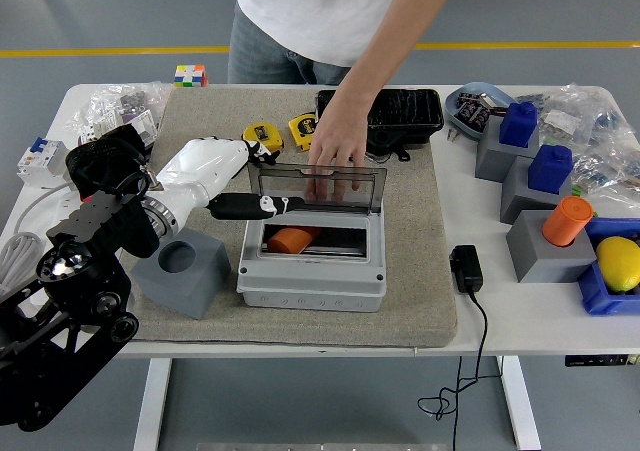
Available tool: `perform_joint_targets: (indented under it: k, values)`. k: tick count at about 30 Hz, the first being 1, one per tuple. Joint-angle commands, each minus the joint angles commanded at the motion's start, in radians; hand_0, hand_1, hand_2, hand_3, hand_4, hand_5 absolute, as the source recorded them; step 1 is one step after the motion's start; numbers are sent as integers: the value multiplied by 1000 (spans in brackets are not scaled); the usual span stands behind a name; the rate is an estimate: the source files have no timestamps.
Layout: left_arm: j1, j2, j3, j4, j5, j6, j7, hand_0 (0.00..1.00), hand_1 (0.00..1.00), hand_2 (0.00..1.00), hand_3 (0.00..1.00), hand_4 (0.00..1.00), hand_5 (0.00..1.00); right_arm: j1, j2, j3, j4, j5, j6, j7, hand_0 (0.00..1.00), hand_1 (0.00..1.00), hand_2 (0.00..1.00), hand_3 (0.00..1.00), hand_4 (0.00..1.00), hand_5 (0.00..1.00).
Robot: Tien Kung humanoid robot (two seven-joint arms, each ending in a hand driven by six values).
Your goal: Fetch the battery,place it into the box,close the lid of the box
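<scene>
The left robot hand (262, 206), white-shelled with black fingers, reaches in from about nine o'clock, its fingers stretched out nearly flat and gripping nothing. The fingertips (290, 203) sit at the left end of the smoky translucent plastic lid (318, 184), which stands tilted open, hinged along the far edge of the pale grey rectangular plastic box (312, 268). I can't tell whether they actually touch the lid or only hover in front of it.

What matters for the coming move, I'd judge, is that the lid lies straight ahead of those fingers, toward three o'clock, with its long axis running left to right, in line with the outstretched fingers. To shut it, the lid has to swing down toward six o'clock, so the robot hand needs to get behind or above the top edge.

Down inside the box, at roughly six o'clock from the fingertips, lies the orange cylindrical battery (291, 239), on its side with its long axis also left to right. So fetching and placing look done; only the closing is left.

A person's hand (337, 149) reaches behind the lid from twelve o'clock, seemingly steadying it. The right arm isn't visible. The box sits on a grey felt mat (420, 251) on the white table (520, 311).
</scene>
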Motion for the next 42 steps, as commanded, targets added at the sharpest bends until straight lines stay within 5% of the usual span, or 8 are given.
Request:
perform_joint_targets:
  k: [6,17,22,34,42]
  values:
    - [19,22,-8,-27,-47,-2,-8,733,729,701,732,998,985,-5,0,10,0,-9,-1,-4,819,803,778,829,998,998]
    - [49,110,6,-29,-200,-5,-45,715,725,702,714,998,998,-7,-2,13,0,-9,-2,-4,820,803,778,829,998,998]
    - [41,143,12,-29,-216,-5,-51,714,726,702,715,998,998,-6,-5,15,0,-9,-2,-3,820,803,778,829,998,998]
    - [-6,290,86,-29,-298,2,-87,723,729,697,717,998,998,-2,-13,19,0,-6,-2,-5,819,802,778,828,998,998]
    - [-20,323,93,-29,-345,38,-145,733,733,698,714,998,998,1,-14,19,0,-2,-3,-5,819,801,778,828,998,998]
